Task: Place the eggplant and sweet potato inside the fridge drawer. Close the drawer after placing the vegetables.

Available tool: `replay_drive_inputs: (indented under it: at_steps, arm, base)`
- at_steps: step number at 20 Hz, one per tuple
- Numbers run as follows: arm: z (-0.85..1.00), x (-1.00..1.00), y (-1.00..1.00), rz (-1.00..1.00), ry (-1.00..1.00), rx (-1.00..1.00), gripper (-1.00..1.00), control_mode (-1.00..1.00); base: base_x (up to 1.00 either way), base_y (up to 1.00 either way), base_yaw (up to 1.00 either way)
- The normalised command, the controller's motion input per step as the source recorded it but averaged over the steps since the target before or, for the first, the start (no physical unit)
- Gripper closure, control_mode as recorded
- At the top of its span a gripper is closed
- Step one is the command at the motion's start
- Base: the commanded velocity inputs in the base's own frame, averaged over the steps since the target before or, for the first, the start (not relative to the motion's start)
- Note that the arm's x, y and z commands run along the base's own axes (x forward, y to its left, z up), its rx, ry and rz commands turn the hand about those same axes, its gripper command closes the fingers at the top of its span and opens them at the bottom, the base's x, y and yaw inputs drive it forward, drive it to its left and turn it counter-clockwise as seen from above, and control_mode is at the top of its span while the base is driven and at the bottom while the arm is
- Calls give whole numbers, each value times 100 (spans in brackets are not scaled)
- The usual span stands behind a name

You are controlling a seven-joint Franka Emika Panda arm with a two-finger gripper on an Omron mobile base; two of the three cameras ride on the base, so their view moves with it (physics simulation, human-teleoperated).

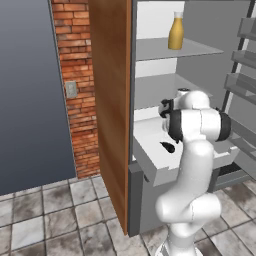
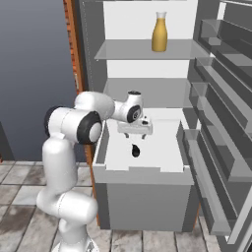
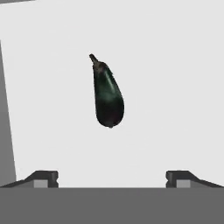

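The eggplant (image 3: pixel 108 98), dark purple-black with a stubby stem, lies loose on the white floor of the pulled-out fridge drawer (image 2: pixel 157 147). It also shows as a small dark shape in the left base view (image 1: pixel 167 147) and the right base view (image 2: pixel 136 150). My gripper (image 2: pixel 136 134) hangs just above it, open, with nothing between its fingers. In the hand view the gripper (image 3: pixel 113 178) has its two tips wide apart below the eggplant. The sweet potato is out of view.
A yellow bottle (image 2: pixel 159 33) stands on an upper fridge shelf. The open fridge door's racks (image 2: pixel 216 98) run along the right of the drawer. A wooden cabinet panel (image 1: pixel 112 100) and a brick wall (image 1: pixel 75 75) stand to the left.
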Motion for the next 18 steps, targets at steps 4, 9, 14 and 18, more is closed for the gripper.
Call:
replay_drive_inputs:
  at_steps: [4,9,14,18]
  arm:
    - [94,-86,0,-4,-3,3,-100,-100]
    - [68,-96,25,-6,-4,3,-100,-100]
    - [27,-100,31,-10,-16,1,-100,-100]
    - [17,-100,36,-9,-19,0,-100,-100]
  base:
    - [0,0,0]
    - [0,0,0]
    - [0,0,0]
    - [0,0,0]
